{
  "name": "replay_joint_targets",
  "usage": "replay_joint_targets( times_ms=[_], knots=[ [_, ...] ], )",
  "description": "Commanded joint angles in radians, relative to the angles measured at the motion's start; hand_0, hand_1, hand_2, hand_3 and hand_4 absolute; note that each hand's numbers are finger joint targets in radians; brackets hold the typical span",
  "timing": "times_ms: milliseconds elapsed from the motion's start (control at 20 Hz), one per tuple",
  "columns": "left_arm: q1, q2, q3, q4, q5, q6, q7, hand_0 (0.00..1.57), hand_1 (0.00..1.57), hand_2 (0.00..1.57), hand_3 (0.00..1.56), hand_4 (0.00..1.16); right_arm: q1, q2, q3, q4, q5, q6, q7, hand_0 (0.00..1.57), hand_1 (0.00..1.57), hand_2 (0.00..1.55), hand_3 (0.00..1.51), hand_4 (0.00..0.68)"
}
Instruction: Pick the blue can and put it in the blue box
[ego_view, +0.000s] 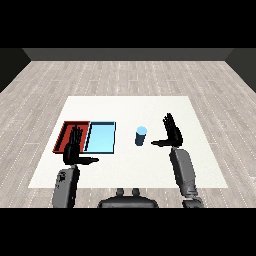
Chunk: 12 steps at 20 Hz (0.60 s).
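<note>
A white table (200, 170) fills the middle of a grey plank floor (125, 75), and on its left half a red tray (65, 131) and a light blue tray (101, 138) lie side by side, their long edges touching or nearly so. Neither tray appears to hold anything.

The robot's two grey forearms come in from the lower corners. The left hand (73, 150) hangs over the near end of the red tray, fingers straight and pointing away, thumb stuck out toward the blue tray; it holds nothing. The right hand (173, 133) stands spread open on the right side of the table, fingers upright and fanned, thumb reaching out to the left toward the blue can (141, 136).

The can stands upright on the bare table, between the blue tray and the right hand, just beside the tip of that thumb but apart from it. Nothing touches it.

By the look of things, the task is at its reach stage: the right hand is lined up beside the can with the grasp not yet made. The next move calls for sliding that hand left until the can sits between thumb and fingers, curling round it, then lifting and carrying it left over the blue tray's rim, which sits only a short way beyond the can.
</note>
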Motion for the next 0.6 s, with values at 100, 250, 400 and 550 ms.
replay_joint_targets(
  times_ms=[100, 250, 400, 550],
  knots=[
    [0.030, -0.018, -0.025, -0.128, -0.033, 0.053, 0.068, 0.00, 0.00, 0.00, 0.00, 0.00, 0.021, 0.002, -0.006, 0.036, -0.019, 0.036, -0.057, 0.00, 0.00, 0.00, 0.00, 0.000],
    [-0.036, 0.008, 0.028, 0.041, 0.006, 0.001, -0.029, 0.00, 0.00, 0.00, 0.00, 0.00, -0.089, 0.001, -0.016, 0.102, -0.036, 0.025, -0.014, 0.00, 0.00, 0.00, 0.00, 0.000],
    [0.026, 0.022, 0.033, -0.067, 0.056, -0.032, 0.034, 0.00, 0.00, 0.00, 0.00, 0.00, -0.048, 0.032, 0.008, 0.019, -0.047, -0.008, 0.051, 0.00, 0.00, 0.00, 0.00, 0.000],
    [0.038, -0.038, -0.019, -0.021, -0.004, 0.012, -0.032, 0.00, 0.00, 0.00, 0.00, 0.00, -0.084, 0.062, 0.015, 0.082, -0.038, -0.031, 0.014, 0.00, 0.00, 0.00, 0.00, 0.000]
  ],
)
